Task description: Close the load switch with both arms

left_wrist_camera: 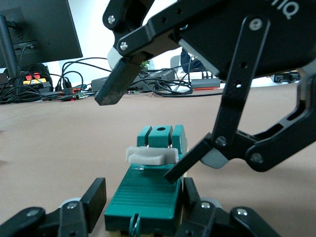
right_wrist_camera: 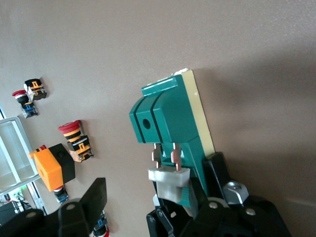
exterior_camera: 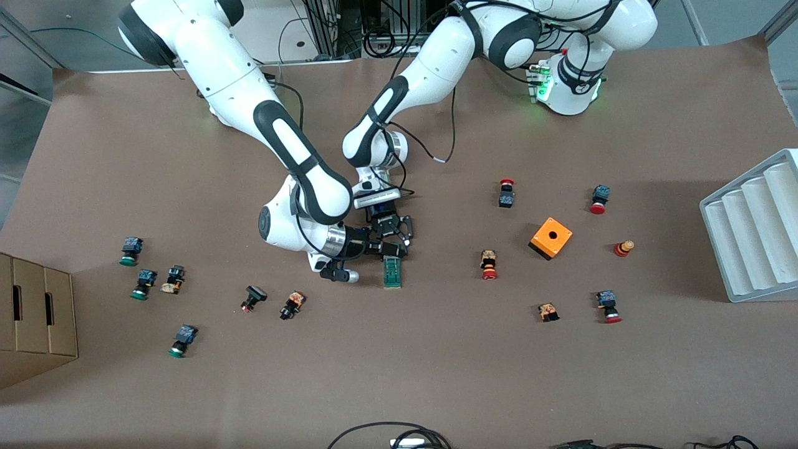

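Front view: one narrow green rectangular load switch (exterior_camera: 391, 272) lies flat near the middle of the brown bench (exterior_camera: 436, 386). Both white arms reach down to the end of it that lies farther from the camera. The left gripper (exterior_camera: 395, 244) comes in low, and the right gripper (exterior_camera: 378, 248) slants down from above it. Twelve small push-button parts are scattered around, three of them green-capped push buttons (exterior_camera: 129, 249). There is also one orange square box with a hole (exterior_camera: 550, 237), one cardboard box (exterior_camera: 34, 318) and one white ribbed tray (exterior_camera: 754, 231).

Left wrist view: the left gripper (left_wrist_camera: 140, 212) has its jaws part open, with the load switch (left_wrist_camera: 148, 192) between them. The right gripper (left_wrist_camera: 153, 123) hangs over the one white lever (left_wrist_camera: 150, 155), jaws apart, the lower finger beside the lever.

Right wrist view: the right gripper (right_wrist_camera: 153, 185) straddles the load switch (right_wrist_camera: 170, 118), jaws partly spread, one finger (right_wrist_camera: 215, 170) against its side. Two red-capped push buttons (right_wrist_camera: 74, 138) show clearly, along with the orange box (right_wrist_camera: 49, 168).
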Controlling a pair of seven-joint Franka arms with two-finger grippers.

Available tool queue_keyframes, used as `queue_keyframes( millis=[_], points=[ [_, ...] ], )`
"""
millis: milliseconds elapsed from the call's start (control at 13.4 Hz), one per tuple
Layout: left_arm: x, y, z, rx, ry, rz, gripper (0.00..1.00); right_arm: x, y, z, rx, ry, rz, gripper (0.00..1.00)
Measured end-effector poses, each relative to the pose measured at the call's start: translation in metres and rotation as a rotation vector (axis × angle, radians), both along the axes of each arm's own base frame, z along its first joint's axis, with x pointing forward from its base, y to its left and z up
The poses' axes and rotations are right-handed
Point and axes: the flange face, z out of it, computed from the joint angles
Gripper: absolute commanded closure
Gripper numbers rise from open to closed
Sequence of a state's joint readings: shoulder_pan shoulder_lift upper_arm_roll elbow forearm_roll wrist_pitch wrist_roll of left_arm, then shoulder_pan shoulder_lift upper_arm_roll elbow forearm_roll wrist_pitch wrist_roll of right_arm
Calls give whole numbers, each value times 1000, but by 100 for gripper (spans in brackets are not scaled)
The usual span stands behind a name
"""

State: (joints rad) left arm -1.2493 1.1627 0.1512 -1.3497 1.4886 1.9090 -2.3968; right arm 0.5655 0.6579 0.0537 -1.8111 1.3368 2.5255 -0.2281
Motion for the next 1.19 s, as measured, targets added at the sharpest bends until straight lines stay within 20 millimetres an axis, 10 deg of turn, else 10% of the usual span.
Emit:
queue_keyframes(
  millis=[1190],
  points=[
    [0, 0, 0, 0, -1, 1, 31, -3, -4, -7, 26, 14, -37, 26]
  ],
)
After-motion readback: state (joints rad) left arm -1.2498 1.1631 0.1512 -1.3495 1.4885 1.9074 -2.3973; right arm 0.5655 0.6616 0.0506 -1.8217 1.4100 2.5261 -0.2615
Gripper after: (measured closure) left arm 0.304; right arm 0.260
